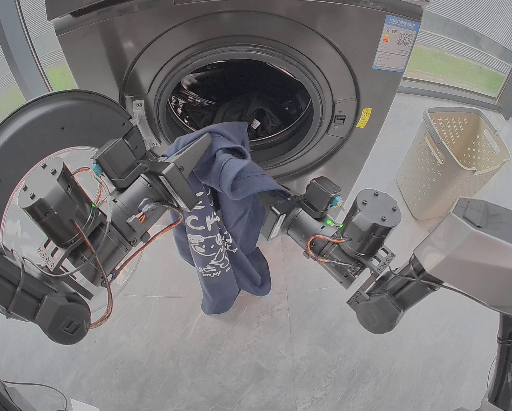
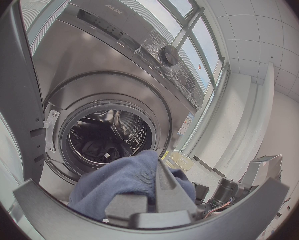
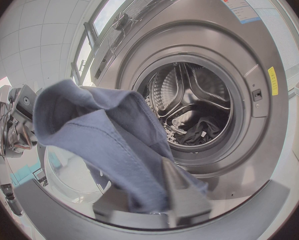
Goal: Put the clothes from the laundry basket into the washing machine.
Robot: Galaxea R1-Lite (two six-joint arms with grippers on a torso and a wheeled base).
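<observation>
A: Where's the shirt?
B: It's strung between both grippers, just near of the washer mouth. Its long tail hangs straight down toward the floor.
A: Grips?
B: The left gripper pinches the top fold. The right gripper is closing on cloth lower down, to the right.
A: Which way next?
B: The drum lies far and slightly up, and the left arm is nearer the rim. I'd guess the tail must lift over the lip. Dark clothes lie inside, and the basket stands to the right.

In the head view, the blue garment hides the tips of the right claw
</observation>
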